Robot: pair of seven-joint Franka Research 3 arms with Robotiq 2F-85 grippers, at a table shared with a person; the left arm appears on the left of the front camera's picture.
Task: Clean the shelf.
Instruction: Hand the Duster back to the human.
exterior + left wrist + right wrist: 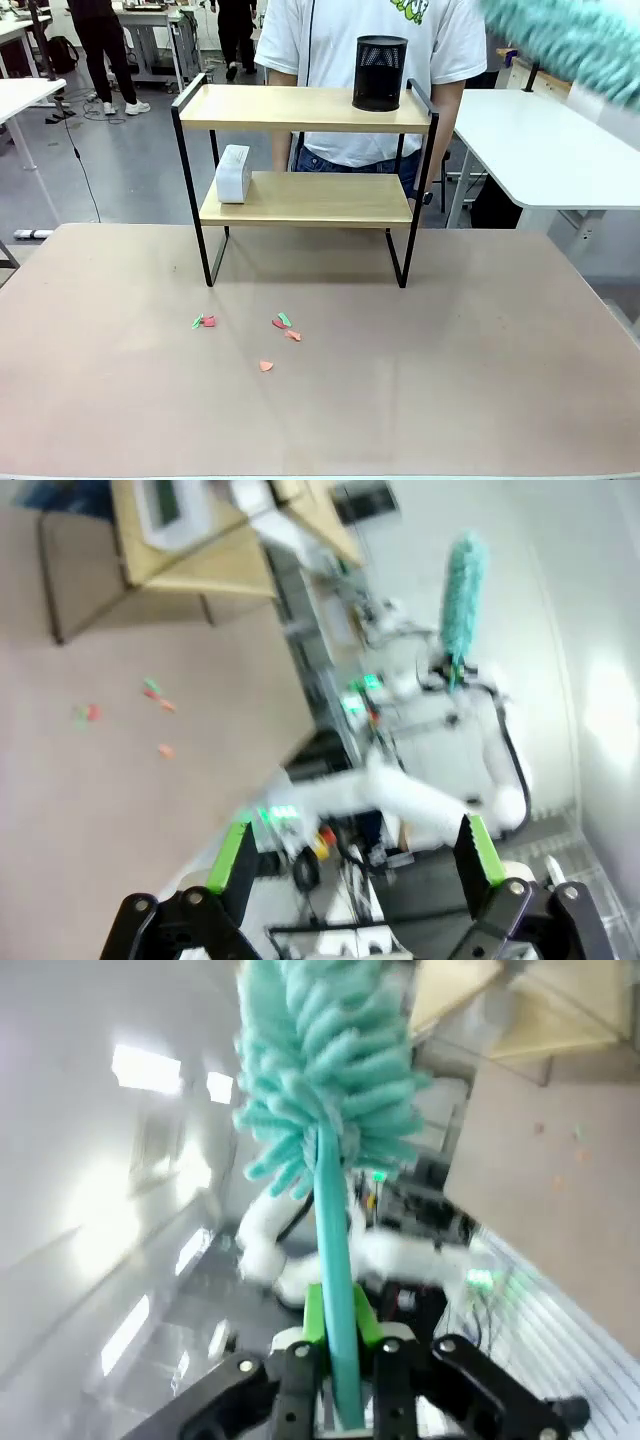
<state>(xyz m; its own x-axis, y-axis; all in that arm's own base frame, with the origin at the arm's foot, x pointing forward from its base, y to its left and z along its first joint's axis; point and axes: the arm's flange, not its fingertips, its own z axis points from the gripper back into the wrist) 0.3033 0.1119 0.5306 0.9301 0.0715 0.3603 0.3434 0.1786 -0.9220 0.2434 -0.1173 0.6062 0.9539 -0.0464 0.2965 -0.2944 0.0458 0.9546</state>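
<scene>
The shelf [305,108], two light wooden boards in a black frame, stands at the far side of the brown table [450,370]. A black mesh cup [380,72] is on its top board and a white box [233,173] on its lower board. My right gripper [338,1355] is shut on the handle of a teal fluffy duster [325,1060], whose head blurs across the upper right of the front view [570,40]. My left gripper [355,855] is open and holds nothing; the shelf [190,550] and the duster [462,590] appear far off in its view.
Several small pink and green scraps [283,322] lie on the table in front of the shelf. A person in a white T-shirt [330,40] stands right behind the shelf. White tables [545,140] stand to the right and far left.
</scene>
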